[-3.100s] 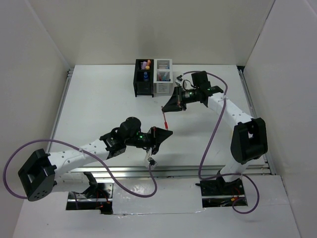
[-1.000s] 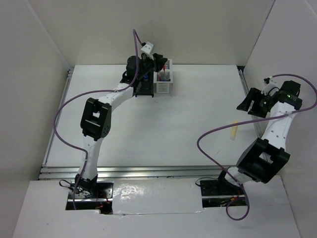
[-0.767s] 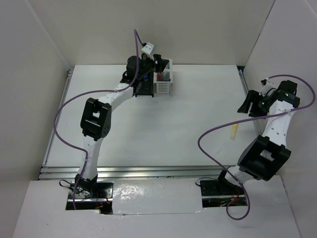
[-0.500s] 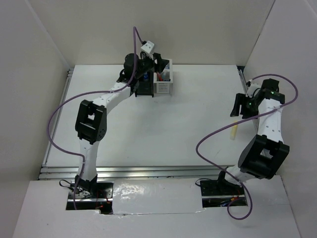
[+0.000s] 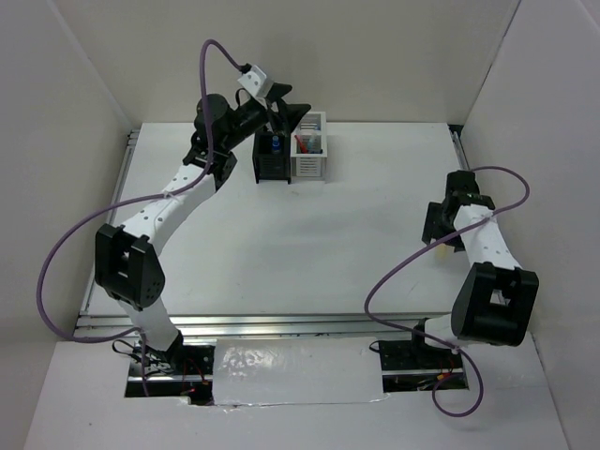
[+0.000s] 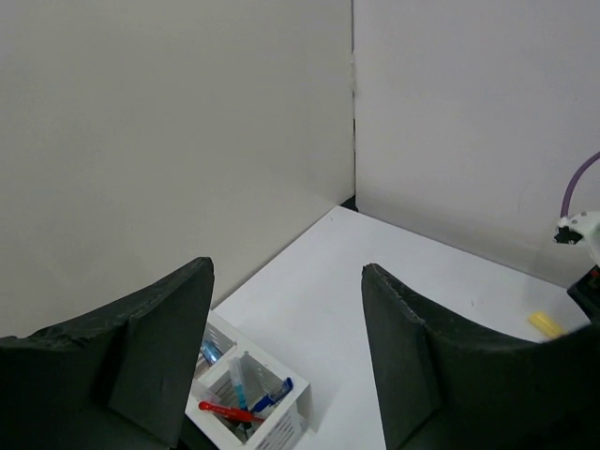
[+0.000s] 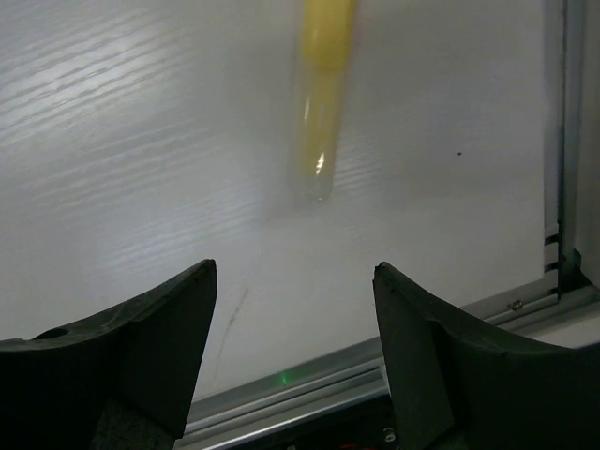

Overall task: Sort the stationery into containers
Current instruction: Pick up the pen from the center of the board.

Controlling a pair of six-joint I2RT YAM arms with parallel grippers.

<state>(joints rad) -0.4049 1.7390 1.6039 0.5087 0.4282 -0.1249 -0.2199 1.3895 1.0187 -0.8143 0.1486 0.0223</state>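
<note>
The joined containers stand at the back of the table, the black one (image 5: 272, 156) to the left of the white one (image 5: 309, 157). The white container (image 6: 281, 422) holds a red pen (image 6: 225, 412) and blue pens (image 6: 272, 395). My left gripper (image 5: 284, 108) hangs open and empty above and behind the containers. A yellow marker (image 7: 322, 94) lies on the table by the right edge, also in the left wrist view (image 6: 546, 325). My right gripper (image 7: 295, 272) is open just above the table, with the marker a little beyond its fingertips. In the top view my right gripper (image 5: 439, 221) covers most of the marker.
White walls enclose the table (image 5: 356, 234) on three sides. A metal rail (image 7: 375, 375) runs along the table edge close to my right gripper. The right arm's purple cable (image 5: 394, 272) loops over the right part of the table.
The left gripper has opened wider and drawn back and up from over the containers. The right arm has swung down and inward, bringing its open gripper over the yellow marker.
</note>
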